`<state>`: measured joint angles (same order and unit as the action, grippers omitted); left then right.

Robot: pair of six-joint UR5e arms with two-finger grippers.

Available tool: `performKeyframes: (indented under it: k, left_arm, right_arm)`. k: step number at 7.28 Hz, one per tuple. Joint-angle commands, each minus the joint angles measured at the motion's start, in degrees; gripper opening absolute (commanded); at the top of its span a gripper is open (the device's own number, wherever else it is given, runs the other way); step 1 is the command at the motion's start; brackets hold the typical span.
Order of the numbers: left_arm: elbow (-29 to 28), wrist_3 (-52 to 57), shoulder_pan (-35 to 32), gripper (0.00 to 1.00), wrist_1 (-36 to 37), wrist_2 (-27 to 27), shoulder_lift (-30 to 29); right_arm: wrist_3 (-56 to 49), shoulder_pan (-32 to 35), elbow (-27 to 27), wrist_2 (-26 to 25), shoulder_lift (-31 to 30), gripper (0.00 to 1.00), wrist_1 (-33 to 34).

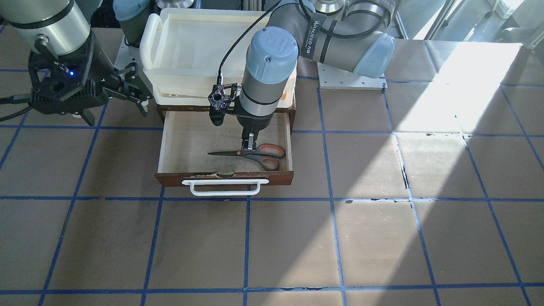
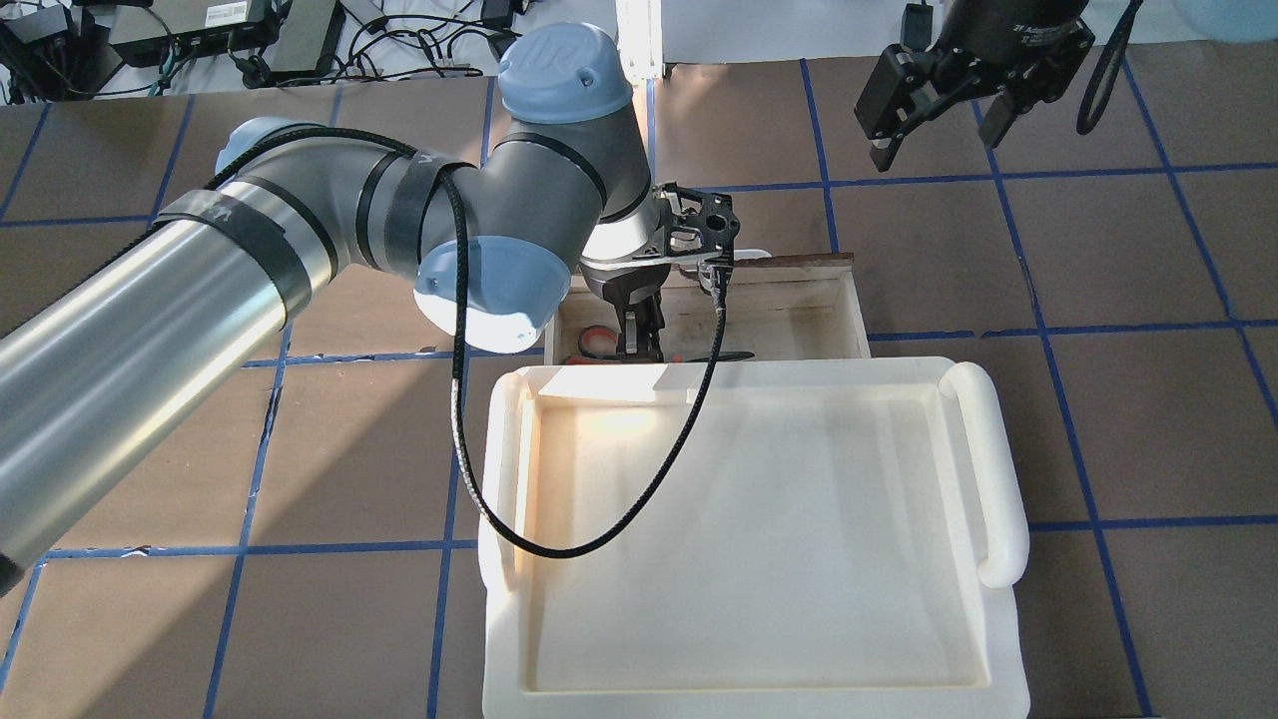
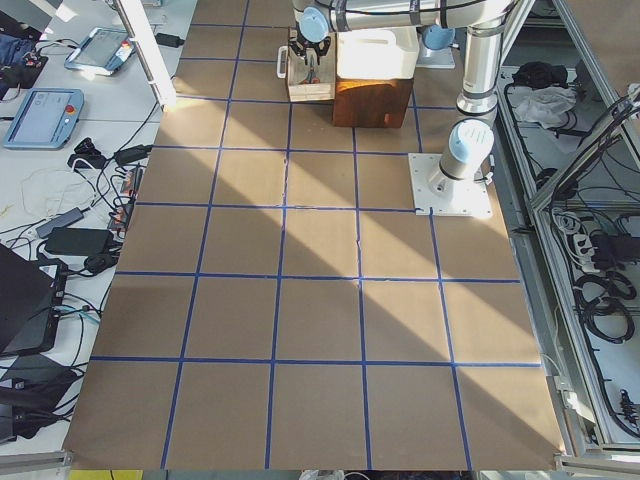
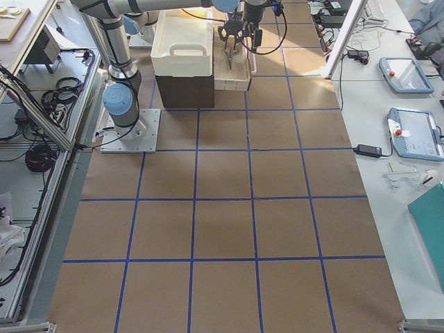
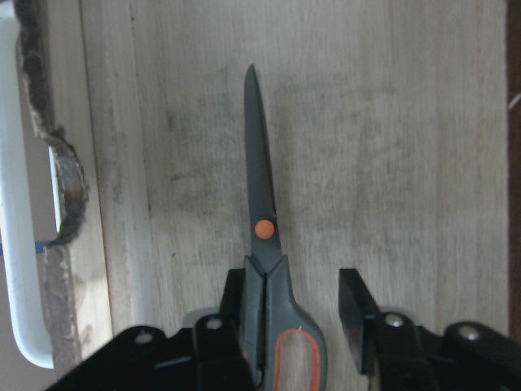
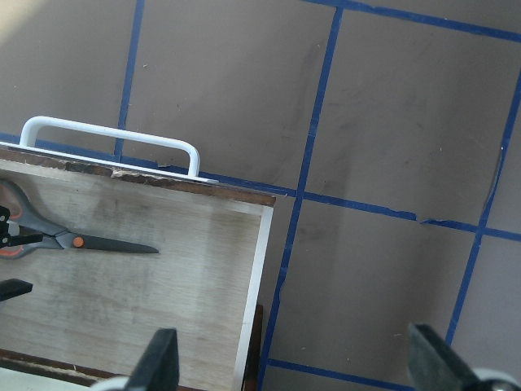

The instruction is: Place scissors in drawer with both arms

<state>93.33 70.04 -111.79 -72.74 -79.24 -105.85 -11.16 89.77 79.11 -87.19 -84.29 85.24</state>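
Observation:
The scissors [image 1: 255,154] lie flat on the pale floor of the open drawer [image 1: 225,177], blades pointing to that view's left. My left gripper [image 1: 250,144] reaches down into the drawer over the handle end. In the left wrist view the scissors [image 5: 264,236] lie between my open fingers; one finger [image 5: 232,301] touches the handle, the other stands apart. My right gripper [image 1: 142,91] is open and empty, in the air beside the drawer. The right wrist view shows the scissors [image 6: 81,242] and the drawer [image 6: 163,293] from above.
A cream plastic tray [image 1: 148,42] sits on top of the dark cabinet [image 1: 293,110] just behind the drawer. The drawer's white bar handle [image 1: 225,187] sticks out toward the camera side. The brown tabletop has a blue tape grid.

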Motion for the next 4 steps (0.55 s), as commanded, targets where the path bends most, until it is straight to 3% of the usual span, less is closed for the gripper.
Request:
performKeyframes:
  k: [1, 3, 4]
  left_arm:
    - [-0.3, -2.6, 0.1, 1.0, 0.1, 0.9, 1.2]
    - [-1.7, -11.6, 1.8, 1.0, 0.1, 0.9, 3.6]
    - [-2.5, -21.7, 4.3, 1.0, -0.6, 0.7, 4.7]
  right_arm:
    - [5.3, 0.1, 1.5, -2.8, -0.3, 1.0, 0.1]
    - [6.6, 0.1, 1.6, -3.8, -0.5, 1.0, 0.4]
    - [8.6, -0.2, 1.6, -3.8, -0.8, 1.0, 0.4]
